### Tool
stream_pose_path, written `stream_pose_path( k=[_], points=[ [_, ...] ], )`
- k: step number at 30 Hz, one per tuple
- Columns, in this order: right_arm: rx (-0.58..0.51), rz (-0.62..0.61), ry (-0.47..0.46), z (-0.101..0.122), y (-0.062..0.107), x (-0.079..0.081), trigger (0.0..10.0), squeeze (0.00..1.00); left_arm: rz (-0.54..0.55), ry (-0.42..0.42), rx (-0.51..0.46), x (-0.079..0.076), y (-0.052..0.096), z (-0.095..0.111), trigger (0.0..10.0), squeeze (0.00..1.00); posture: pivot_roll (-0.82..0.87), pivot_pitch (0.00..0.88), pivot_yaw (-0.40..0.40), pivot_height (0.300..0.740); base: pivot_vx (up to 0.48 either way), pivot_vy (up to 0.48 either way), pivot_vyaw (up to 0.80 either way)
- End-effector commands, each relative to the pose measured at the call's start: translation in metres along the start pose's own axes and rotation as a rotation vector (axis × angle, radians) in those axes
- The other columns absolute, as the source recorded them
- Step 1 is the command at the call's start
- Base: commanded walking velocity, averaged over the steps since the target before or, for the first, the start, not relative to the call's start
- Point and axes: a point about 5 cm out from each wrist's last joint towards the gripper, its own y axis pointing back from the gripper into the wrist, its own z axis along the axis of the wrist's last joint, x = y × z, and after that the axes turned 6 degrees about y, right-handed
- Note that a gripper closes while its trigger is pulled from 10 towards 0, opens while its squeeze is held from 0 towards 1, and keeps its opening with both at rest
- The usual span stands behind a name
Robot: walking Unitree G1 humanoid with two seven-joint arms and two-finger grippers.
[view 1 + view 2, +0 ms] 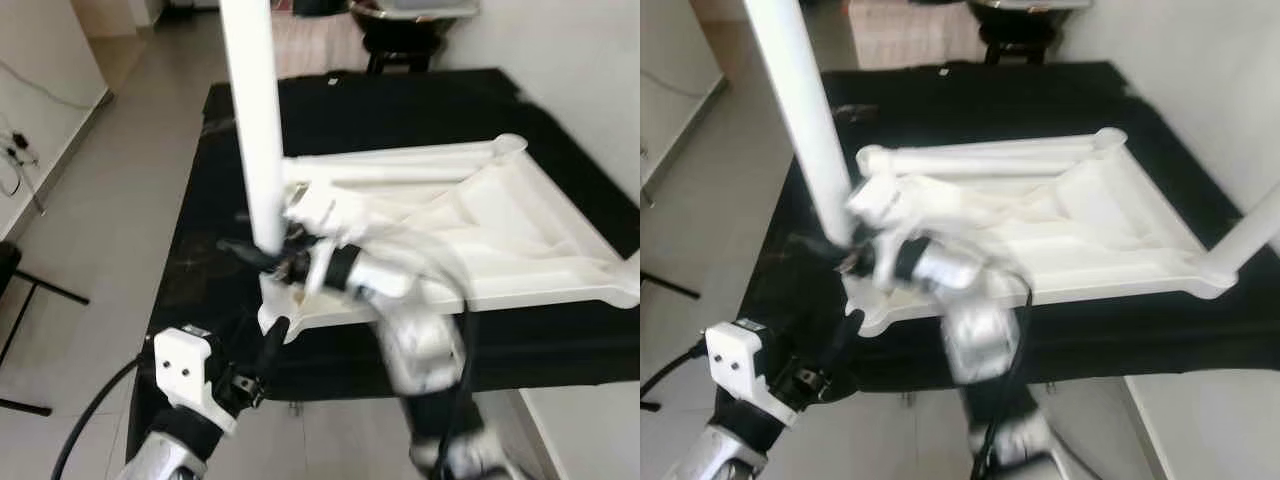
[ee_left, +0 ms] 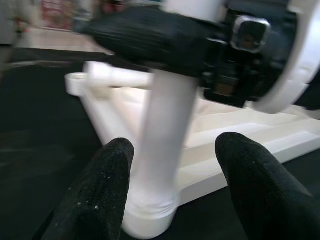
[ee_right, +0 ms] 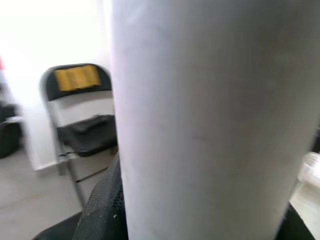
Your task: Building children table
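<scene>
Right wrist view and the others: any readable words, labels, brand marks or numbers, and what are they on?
No legible text in any view.
Yellow patch on the folding chair backrest: blurred, no lettering can be made out.
White table leg, held by the right end effector, and tabletop: no markings seen.

2 table legs [image 1: 800, 110] [image 1: 1250, 240], 1 tabletop [image 1: 520, 230], 2 pincers [image 1: 262, 255] [image 1: 270, 345], 1 folding chair [image 3: 80, 125].
</scene>
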Motion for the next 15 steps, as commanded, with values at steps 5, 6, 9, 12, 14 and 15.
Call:
stream_pose_path(
  k=[5,6,9,12,14,15],
  points=[
    [0.204,-0.080,-0.069,-0.045,0.001,-0.004,0.0,0.00,0.011,0.000,0.036,0.008,0.002,-0.005,10.0,0.00,0.08,0.184,0.031,0.740,0.000,0.000,0.00],
    [0.192,-0.080,-0.078,-0.043,-0.005,-0.007,0.0,0.00,0.011,-0.003,0.038,0.009,0.001,-0.006,10.0,0.00,0.08,0.173,0.032,0.740,0.000,0.000,0.00],
    [0.186,-0.074,-0.093,-0.041,-0.009,-0.008,4.1,0.00,0.016,-0.007,0.038,0.011,0.000,-0.006,10.0,0.00,0.08,0.164,0.035,0.740,0.000,0.000,0.00],
    [0.151,-0.026,-0.115,-0.036,-0.014,-0.009,10.0,0.13,0.025,-0.011,0.034,0.013,0.000,-0.006,10.0,0.00,0.08,0.157,0.036,0.740,0.000,0.000,0.00],
    [0.074,0.110,-0.148,-0.019,-0.016,-0.006,10.0,1.00,0.036,-0.015,0.030,0.014,-0.001,-0.007,10.0,0.00,0.09,0.142,0.025,0.740,0.000,0.000,0.00],
    [0.003,0.232,-0.151,-0.008,-0.015,-0.006,10.0,1.00,0.037,-0.016,0.029,0.014,-0.001,-0.007,10.0,0.00,0.09,0.136,0.021,0.740,0.000,0.000,0.00]
  ],
)
